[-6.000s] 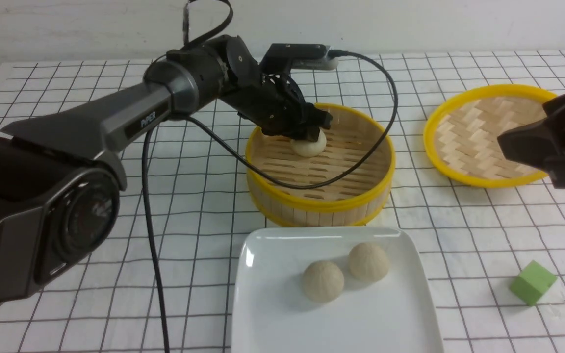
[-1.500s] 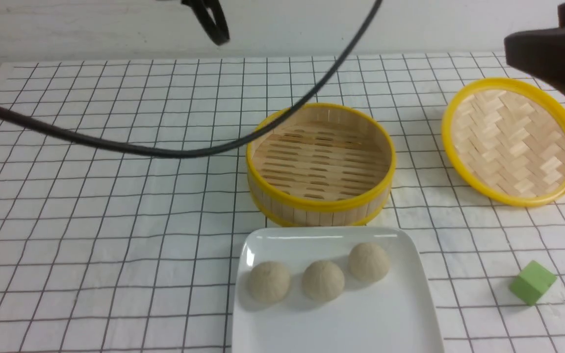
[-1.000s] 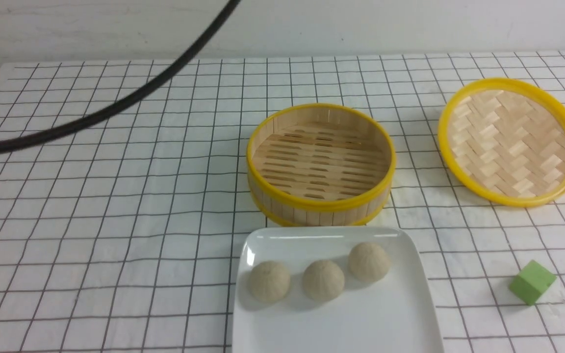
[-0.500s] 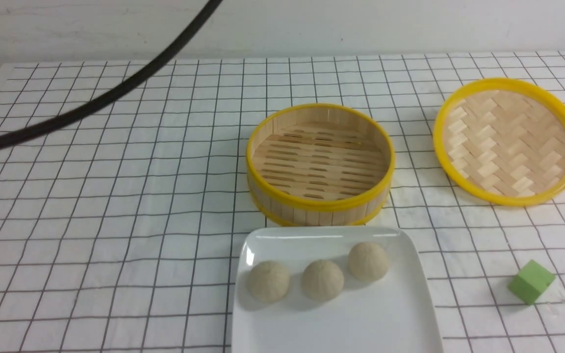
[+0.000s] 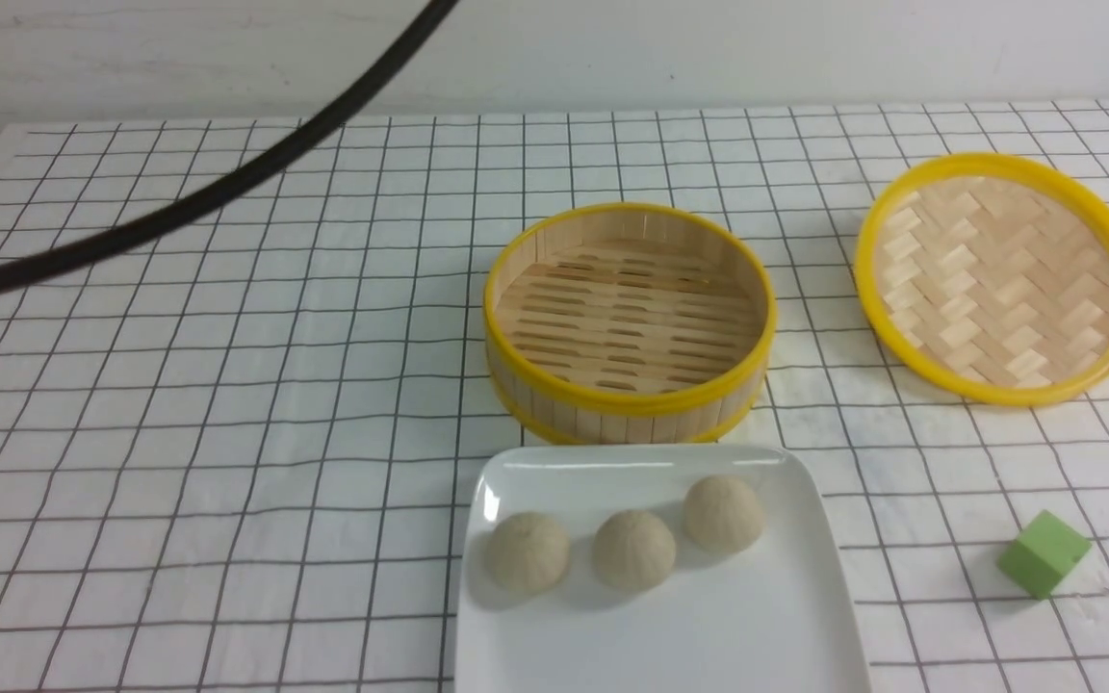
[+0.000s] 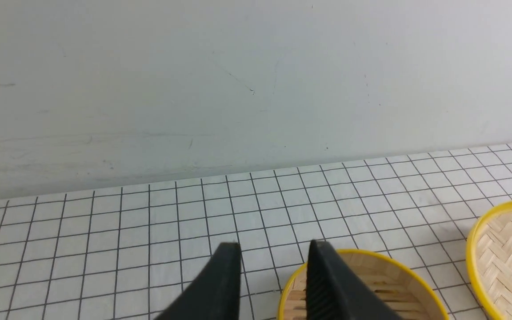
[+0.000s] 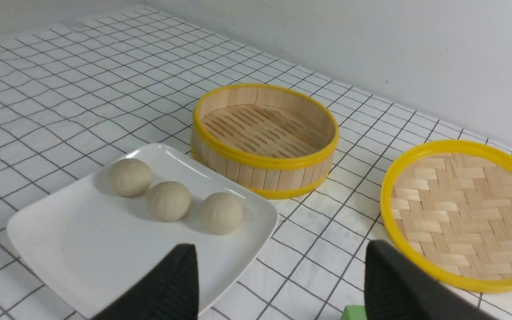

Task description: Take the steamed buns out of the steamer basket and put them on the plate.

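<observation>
Three steamed buns [image 5: 633,549] line the plate [image 5: 709,640] before the empty steamer basket [image 5: 627,412], both arms' jaws open and holding nothing; the hanging cable [image 5: 179,207] could snag the basket if an arm swings.

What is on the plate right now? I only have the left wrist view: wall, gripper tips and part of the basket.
Observer: Three steamed buns sit in a row on the plate.
Operator: Are any in the steamer basket?
Observer: None; the front view shows its whole slatted floor bare.
Operator: And the right gripper?
Observer: Open and holding nothing; its wrist view looks over the plate.
</observation>
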`<move>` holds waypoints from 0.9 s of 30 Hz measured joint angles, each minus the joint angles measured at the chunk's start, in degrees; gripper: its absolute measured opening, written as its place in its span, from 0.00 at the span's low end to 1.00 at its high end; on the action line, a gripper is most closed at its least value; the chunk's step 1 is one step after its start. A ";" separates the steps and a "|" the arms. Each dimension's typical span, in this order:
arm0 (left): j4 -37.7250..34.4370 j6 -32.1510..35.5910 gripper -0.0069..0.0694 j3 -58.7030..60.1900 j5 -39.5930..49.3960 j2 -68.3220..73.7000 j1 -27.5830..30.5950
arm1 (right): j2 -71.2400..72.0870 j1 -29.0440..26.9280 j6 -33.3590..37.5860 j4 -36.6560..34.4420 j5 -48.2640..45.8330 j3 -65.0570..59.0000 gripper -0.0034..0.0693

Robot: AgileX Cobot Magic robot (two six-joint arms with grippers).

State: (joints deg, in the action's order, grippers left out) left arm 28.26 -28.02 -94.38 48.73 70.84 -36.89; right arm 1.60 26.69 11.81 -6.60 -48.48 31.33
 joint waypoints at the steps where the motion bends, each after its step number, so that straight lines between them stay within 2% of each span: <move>1: 0.00 0.00 0.41 0.00 0.12 0.00 0.00 | -0.12 0.00 -0.39 0.19 2.28 -1.12 0.73; 6: -0.05 0.00 0.40 0.00 0.52 0.00 0.00 | -0.23 0.00 -4.48 1.62 15.70 -5.15 0.73; 12: 0.02 1.40 0.41 0.00 0.53 0.00 0.00 | -0.23 0.00 -5.07 4.73 24.37 -5.54 0.73; 20: 0.02 1.93 0.41 0.00 0.53 0.00 0.00 | -0.23 0.00 -6.18 6.27 22.79 -5.79 0.73; 27: 2.15 1.94 0.41 0.00 0.81 0.00 0.00 | -0.23 0.00 -6.42 6.22 15.76 -5.85 0.73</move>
State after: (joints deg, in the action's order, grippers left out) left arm 30.41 -26.08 -94.38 49.54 70.84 -36.89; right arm 1.37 26.69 5.39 -0.39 -32.73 25.48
